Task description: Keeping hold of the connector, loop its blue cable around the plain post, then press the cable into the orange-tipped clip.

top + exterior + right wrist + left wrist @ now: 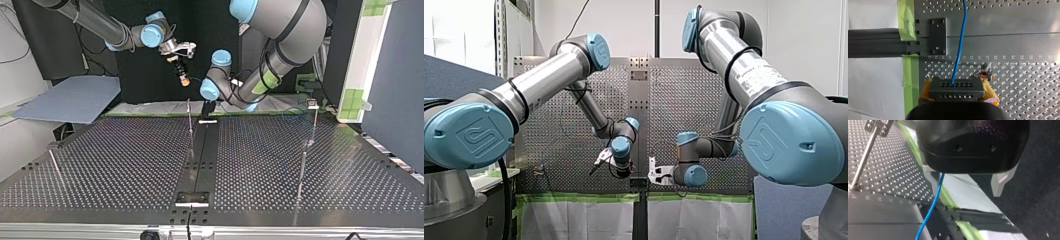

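In the right wrist view my right gripper point(957, 96) is shut on a grey connector block point(956, 87), its yellow pads point(925, 93) on both sides. The blue cable point(959, 42) leaves the block and runs ahead over the perforated table. A small metal clip with an orange tip point(984, 72) stands just beside the block. In the left wrist view my left gripper point(966, 192) is open; the blue cable point(931, 206) hangs along the inside of one pale finger point(934, 185). A thin post with a clamp-like head point(863, 161) stands to one side. In the top view my right gripper point(183, 75) hangs above the table's far edge.
Thin posts rise from the perforated table point(125, 165): one near the middle point(190, 120), one at the top view's right point(311, 130), one at its left point(55, 167). Green tape point(906, 20) lines the table's far edge. A dark bracket point(937, 36) sits on the centre strip.
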You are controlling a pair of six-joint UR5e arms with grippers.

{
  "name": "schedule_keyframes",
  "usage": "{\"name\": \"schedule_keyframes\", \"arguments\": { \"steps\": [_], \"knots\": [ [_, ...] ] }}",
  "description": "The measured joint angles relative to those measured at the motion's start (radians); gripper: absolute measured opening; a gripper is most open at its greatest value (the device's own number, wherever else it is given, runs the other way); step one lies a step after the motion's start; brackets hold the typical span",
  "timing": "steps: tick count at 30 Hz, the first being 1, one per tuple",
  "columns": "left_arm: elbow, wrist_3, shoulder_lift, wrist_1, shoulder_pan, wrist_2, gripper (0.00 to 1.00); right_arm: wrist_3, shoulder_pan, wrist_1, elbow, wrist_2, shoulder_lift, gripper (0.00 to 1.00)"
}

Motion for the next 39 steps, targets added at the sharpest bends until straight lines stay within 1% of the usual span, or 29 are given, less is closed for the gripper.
{"name": "schedule_keyframes", "arguments": {
  "steps": [3, 7, 16, 20, 28, 32, 37, 39],
  "knots": [
    [0.0, -0.028, 0.0, 0.0, 0.002, 0.03, 0.98, -0.002, -0.004, -0.001, 0.0, 0.001, 0.0, 0.11],
    [0.0, -0.05, 0.0, 0.003, 0.004, 0.067, 0.98, -0.006, -0.007, -0.004, 0.0, 0.004, 0.0, 0.11],
    [-0.001, -0.127, 0.0, 0.066, 0.018, 0.151, 0.98, -0.013, -0.02, -0.006, 0.0, 0.018, 0.001, 0.11],
    [-0.003, -0.165, 0.0, 0.09, 0.029, 0.189, 0.98, -0.018, -0.028, -0.009, 0.0, 0.023, 0.001, 0.11],
    [-0.045, -0.234, -0.001, 0.153, 0.05, 0.259, 0.98, -0.021, -0.038, -0.014, 0.0, 0.026, 0.001, 0.11],
    [-0.057, -0.244, 0.0, 0.174, 0.058, 0.3, 0.98, -0.022, -0.041, -0.019, 0.0, 0.026, 0.001, 0.11],
    [-0.061, -0.243, 0.0, 0.184, 0.064, 0.348, 0.98, -0.022, -0.044, -0.024, 0.0, 0.026, 0.001, 0.11],
    [-0.067, -0.236, 0.0, 0.189, 0.068, 0.369, 0.98, -0.022, -0.044, -0.024, 0.0, 0.026, 0.001, 0.11]
  ]
}}
